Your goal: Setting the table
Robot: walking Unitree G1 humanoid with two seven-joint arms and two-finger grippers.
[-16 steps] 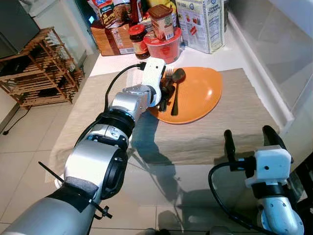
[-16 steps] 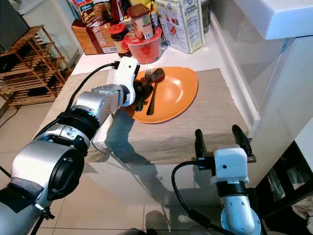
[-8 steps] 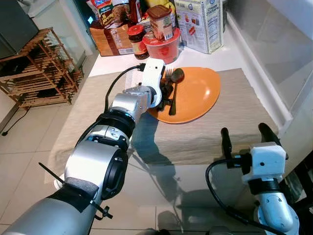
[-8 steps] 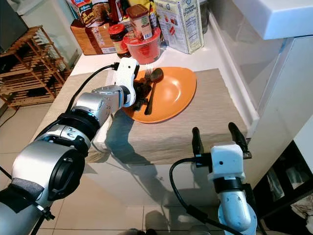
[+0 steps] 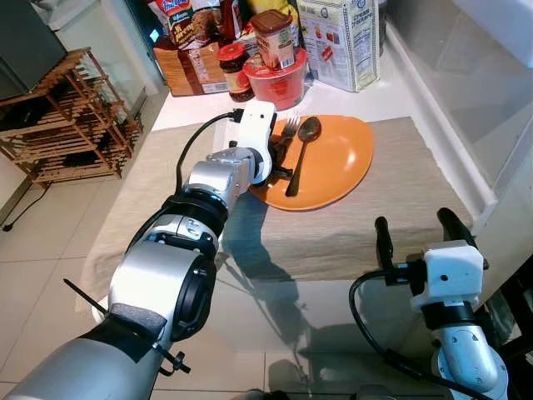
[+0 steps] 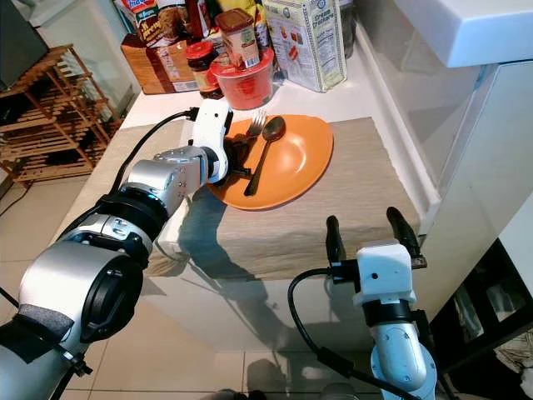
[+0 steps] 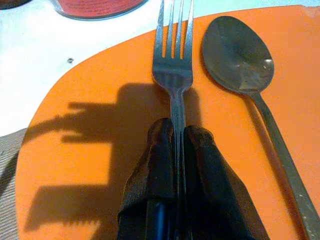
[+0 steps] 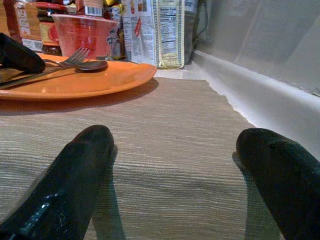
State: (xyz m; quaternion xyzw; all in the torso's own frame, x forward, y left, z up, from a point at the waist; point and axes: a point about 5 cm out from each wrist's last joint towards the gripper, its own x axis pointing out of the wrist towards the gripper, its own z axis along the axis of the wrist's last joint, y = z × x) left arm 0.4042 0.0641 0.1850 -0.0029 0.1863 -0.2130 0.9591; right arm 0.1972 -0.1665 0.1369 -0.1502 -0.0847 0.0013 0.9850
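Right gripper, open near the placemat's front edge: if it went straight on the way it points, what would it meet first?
The right gripper would probably meet the white food box at the back; bare woven beige placemat lies between, though depth is unclear.

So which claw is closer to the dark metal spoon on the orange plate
Left. The left claw is on the orange plate, shut on the silver fork right beside the dark metal spoon. The right claw hovers open at the placemat's near edge.

White table [image 5: 391, 96]: beige runner [image 5: 358, 221] under orange plate [image 5: 337, 162]; food packages [image 5: 275, 42] at back.
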